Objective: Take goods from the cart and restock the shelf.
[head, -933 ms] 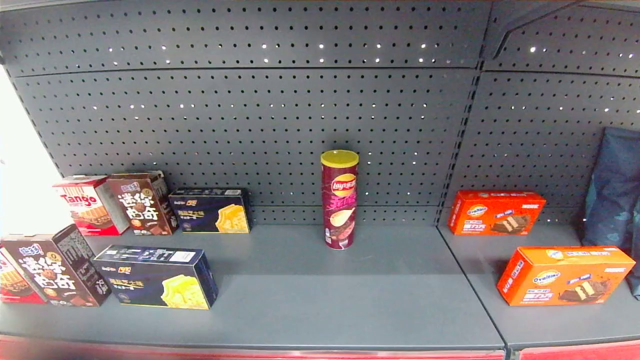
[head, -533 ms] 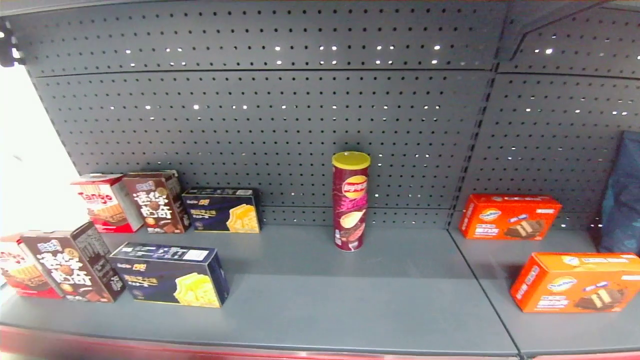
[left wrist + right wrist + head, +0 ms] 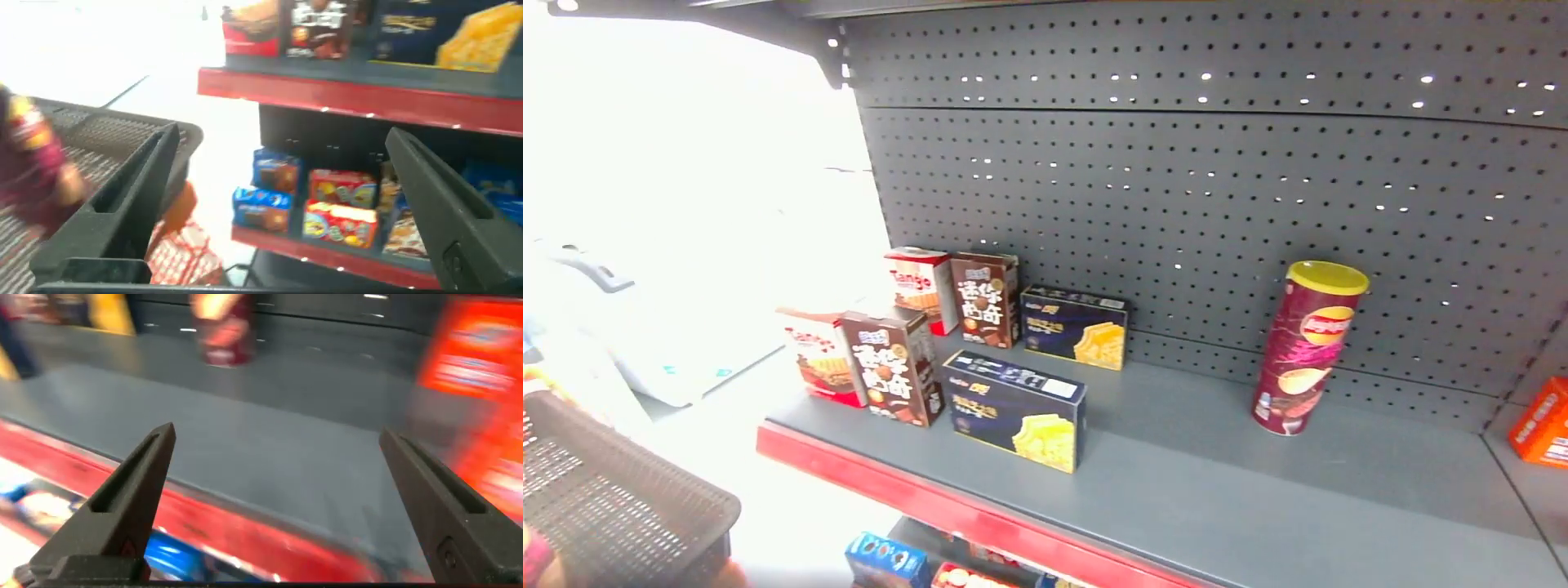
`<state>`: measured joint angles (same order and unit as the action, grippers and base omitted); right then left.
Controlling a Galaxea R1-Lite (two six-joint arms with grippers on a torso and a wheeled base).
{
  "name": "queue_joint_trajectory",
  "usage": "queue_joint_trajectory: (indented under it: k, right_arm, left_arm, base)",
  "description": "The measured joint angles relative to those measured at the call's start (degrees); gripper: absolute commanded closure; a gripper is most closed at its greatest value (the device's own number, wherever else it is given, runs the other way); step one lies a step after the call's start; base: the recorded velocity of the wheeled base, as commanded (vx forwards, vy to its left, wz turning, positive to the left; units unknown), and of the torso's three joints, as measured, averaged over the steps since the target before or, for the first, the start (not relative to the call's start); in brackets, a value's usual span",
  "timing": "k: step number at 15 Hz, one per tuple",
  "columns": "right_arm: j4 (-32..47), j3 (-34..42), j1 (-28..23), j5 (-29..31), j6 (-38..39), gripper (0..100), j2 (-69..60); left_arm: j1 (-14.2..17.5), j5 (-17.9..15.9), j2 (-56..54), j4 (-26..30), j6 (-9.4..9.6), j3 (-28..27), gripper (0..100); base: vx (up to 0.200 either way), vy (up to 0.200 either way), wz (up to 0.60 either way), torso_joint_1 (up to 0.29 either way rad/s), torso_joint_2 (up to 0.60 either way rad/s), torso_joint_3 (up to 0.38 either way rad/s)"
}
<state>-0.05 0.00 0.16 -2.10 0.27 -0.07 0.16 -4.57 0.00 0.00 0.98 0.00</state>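
**Swinging the view left from the shelf toward the cart, both grippers empty**

The head camera is turning to the robot's left. Over the last second the whole picture has been sliding, so the goods are staying put and only the view is moving. The shelf [image 3: 1258, 506] is now running off to the right. The purple chip can [image 3: 1307, 347], earlier at the middle, is standing upright near the right side, close to the pegboard back. An orange box [image 3: 1539, 420] is peeking in at the right edge. Small boxes are sitting in two rows at the shelf's left end, with a dark blue box [image 3: 1017, 408] at the front just beside a brown box [image 3: 894, 367].

Newly coming into view at the lower left is the cart basket [image 3: 621, 506], a dark mesh tub sitting off the shelf's left end and lower than it. The left gripper [image 3: 280, 135] is hanging with its fingers spread wide and nothing between them, facing packets [image 3: 343, 216] stocked on a lower level. A blurred dark-red shape [image 3: 24, 163] is lying in or by the basket, and it is too blurred to identify. The right gripper [image 3: 278, 433] is likewise spread wide and empty, facing the bare shelf deck.

This is reading as the start of a fetch. With room open on the shelf, the robot is probably heading to the cart for the next item.
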Motion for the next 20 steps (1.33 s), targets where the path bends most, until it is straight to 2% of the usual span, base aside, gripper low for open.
queue_joint_trajectory:
  k: [8,13,16,18,20]
  right_arm:
    - [-0.02,0.0,0.0,0.0,0.05,0,0.0]
    - [-0.09,0.0,-0.02,0.05,0.06,0,0.0]
    - [-0.02,0.0,-0.02,0.05,0.06,0,0.0]
    - [-0.02,0.0,0.0,0.1,0.09,0,0.0]
    - [-0.02,0.0,0.0,0.05,0.09,0,0.0]
  left_arm:
    - [0.0,-0.07,0.0,0.0,0.06,0.0,0]
    - [-0.02,-0.11,0.0,0.05,0.26,0.0,0]
    - [-0.05,-0.6,0.02,0.1,2.04,-1.05,0]
    - [-0.49,-1.61,1.65,2.18,2.52,-4.32,0]
    - [-1.01,-0.95,7.59,3.25,2.69,-8.57,0]
  base:
    - [0.0,0.0,0.6,0.001,0.0,0.002]
    - [0.0,0.0,0.0,0.0,0.0,0.0]
    - [0.0,0.0,0.0,0.0,0.0,0.0]
    - [0.0,0.0,0.0,0.0,0.0,0.0]
    - [0.0,0.0,0.0,0.0,0.0,0.0]
